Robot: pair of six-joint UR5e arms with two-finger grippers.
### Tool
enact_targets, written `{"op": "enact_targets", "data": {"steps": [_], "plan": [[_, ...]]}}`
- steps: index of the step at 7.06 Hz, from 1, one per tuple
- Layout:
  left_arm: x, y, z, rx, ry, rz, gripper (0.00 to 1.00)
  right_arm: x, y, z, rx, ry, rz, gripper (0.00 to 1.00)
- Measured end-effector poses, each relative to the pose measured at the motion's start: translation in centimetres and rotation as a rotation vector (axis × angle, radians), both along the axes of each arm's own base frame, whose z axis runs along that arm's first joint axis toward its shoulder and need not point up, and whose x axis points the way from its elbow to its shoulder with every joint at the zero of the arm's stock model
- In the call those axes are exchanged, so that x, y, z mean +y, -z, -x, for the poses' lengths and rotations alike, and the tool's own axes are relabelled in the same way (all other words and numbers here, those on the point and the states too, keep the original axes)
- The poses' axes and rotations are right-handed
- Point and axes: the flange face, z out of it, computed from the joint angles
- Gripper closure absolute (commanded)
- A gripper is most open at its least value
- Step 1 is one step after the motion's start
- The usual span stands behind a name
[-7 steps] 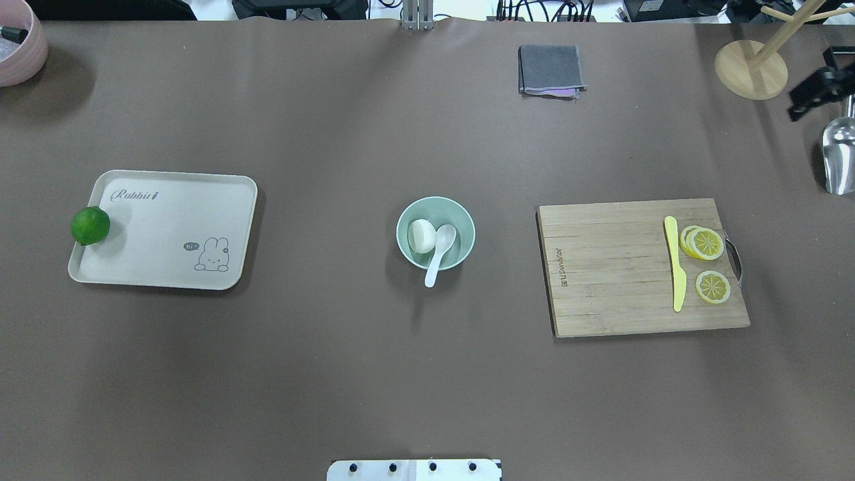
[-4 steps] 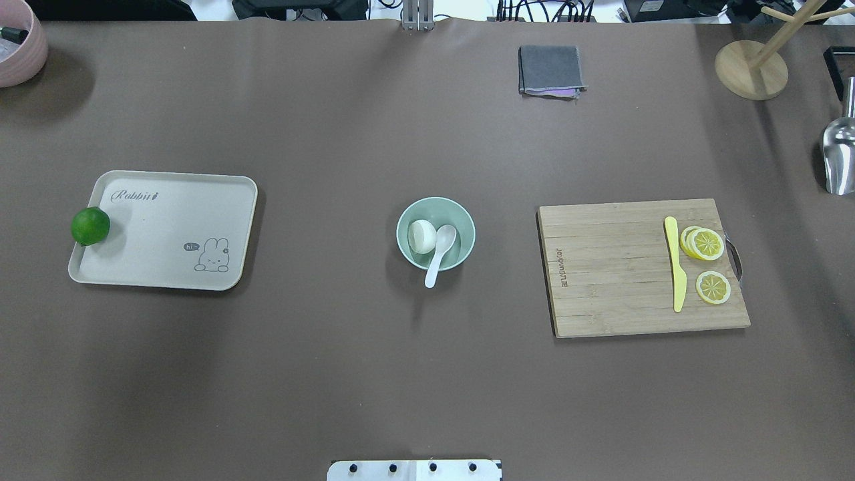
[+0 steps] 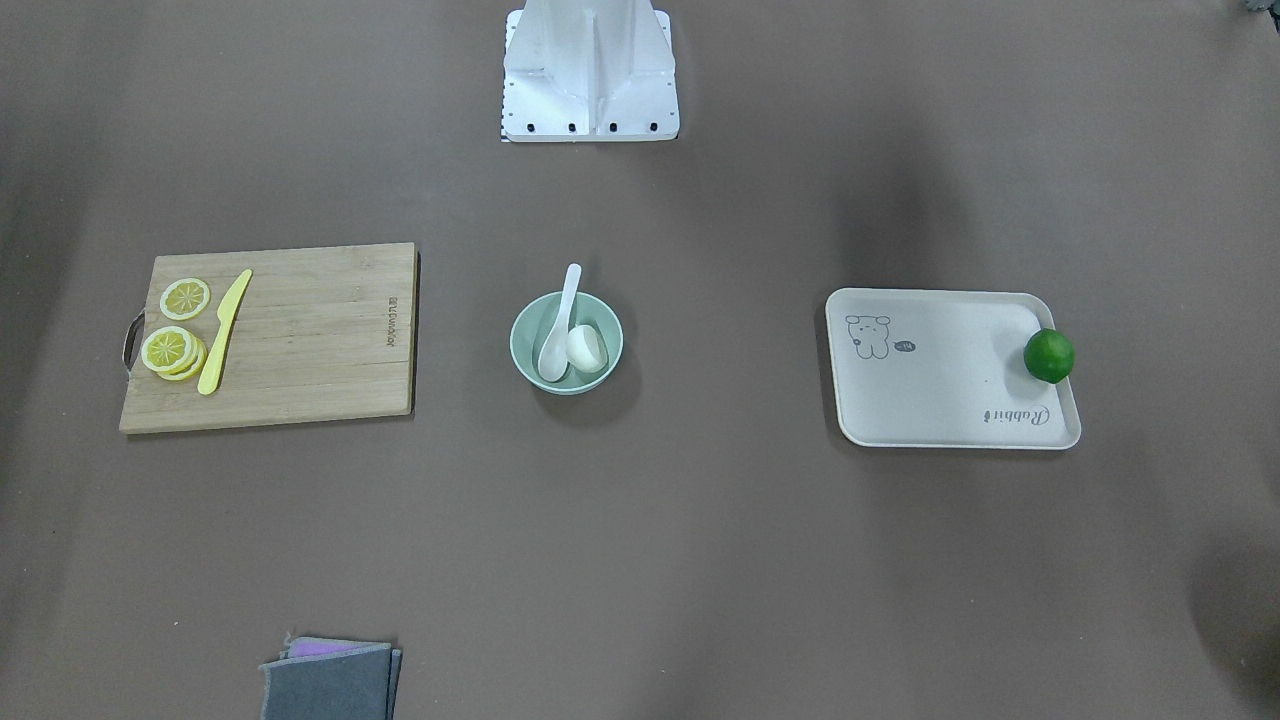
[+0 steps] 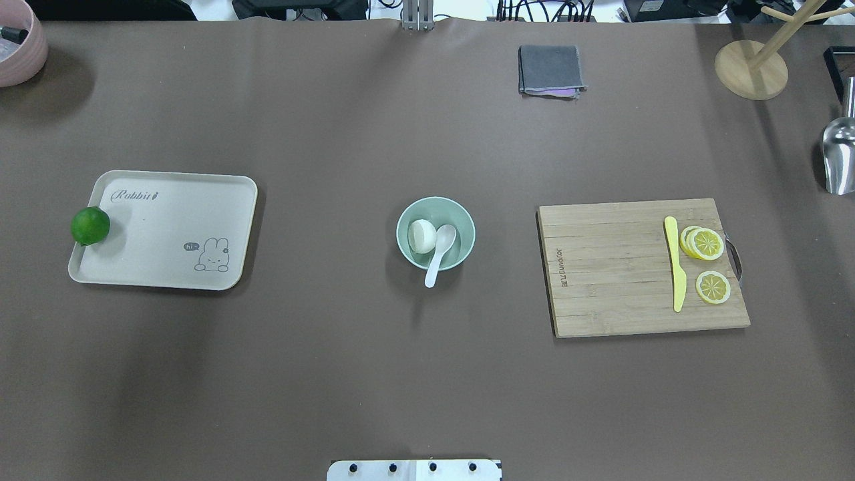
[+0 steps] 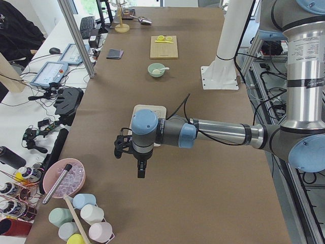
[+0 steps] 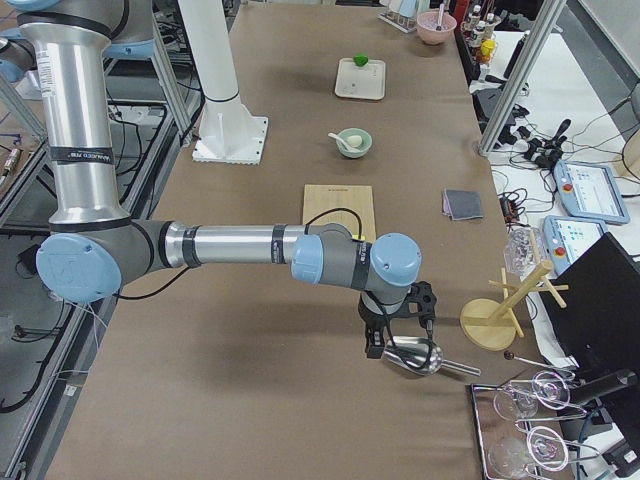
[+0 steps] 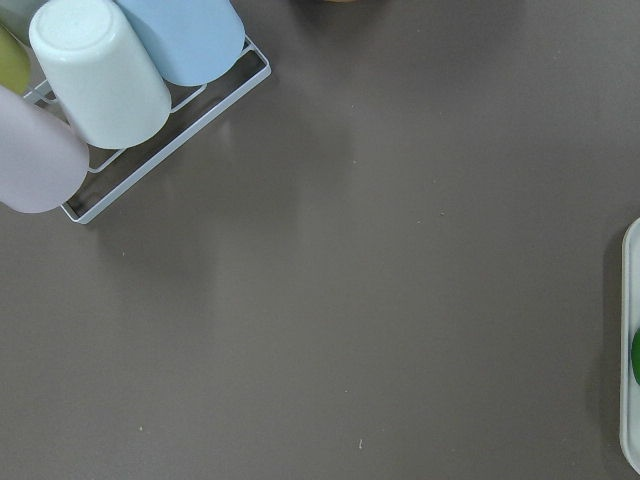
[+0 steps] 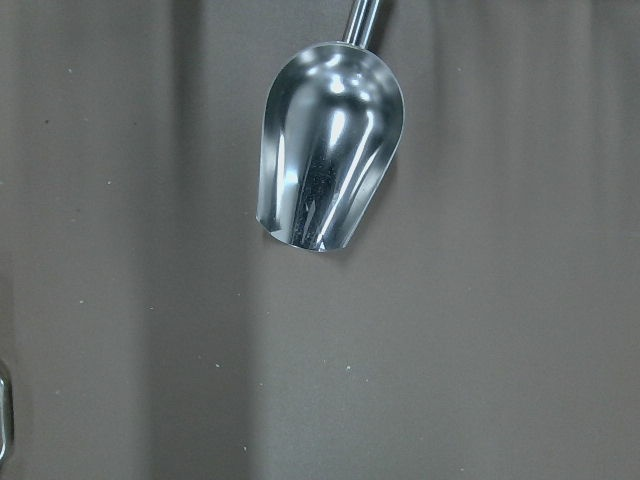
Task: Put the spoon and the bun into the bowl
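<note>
Mid-worktop: the bowl (image 4: 467,230) stands alone. The bun (image 4: 421,236) lies inside it, on my left half. The spoon (image 4: 439,250) has its scoop in the bowl, right up against the bun, and its handle leans over the rim on the robot's side with the tip past the edge.

Left of the bowl, well apart: the beige tray (image 4: 174,227), with a lime (image 4: 90,225) at its far-left rim. Right of the bowl, well apart: the wooden cutting board (image 4: 608,280), carrying a yellow knife (image 4: 676,264) and lemon slices (image 4: 705,244) near its handle end. At the far edge there is a folded grey cloth (image 4: 550,69).

Left end effector (image 5: 140,170): it hangs over bare worktop between the tray and the pink bowl (image 4: 20,50). My wrist view catches a rack of upturned cups (image 7: 95,70) and the tray's edge. I see it only from the side, so I cannot tell whether the fingers are apart or together.

Right end effector (image 6: 398,330): it hangs high above the worktop by the metal scoop (image 8: 325,150), near the wooden stand (image 4: 750,69). It too shows only from the side, so I cannot tell how the fingers stand.
</note>
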Motion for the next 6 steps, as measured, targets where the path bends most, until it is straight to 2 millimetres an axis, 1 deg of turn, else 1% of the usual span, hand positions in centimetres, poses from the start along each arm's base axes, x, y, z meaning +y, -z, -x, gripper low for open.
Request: {"op": "enact_targets", "data": {"steps": [1,2,4,6], "plan": [[-0.26,0.34,-0.02,0.001,0.000,-0.006,0.02,0.18,1.06,-0.14,-0.002,-0.020,-0.004,0.00],[-0.63,0.81,-0.02,0.002,0.000,-0.014,0.02,0.34,1.60,-0.15,-0.005,-0.037,0.000,0.00],[-1.17,1.27,-0.06,0.001,-0.001,-0.025,0.02,0.70,1.39,-0.14,-0.006,-0.048,0.010,0.00],[-1.22,1.14,-0.08,0.001,-0.002,-0.023,0.02,0.78,1.06,-0.15,-0.006,-0.047,0.015,0.00]]}}
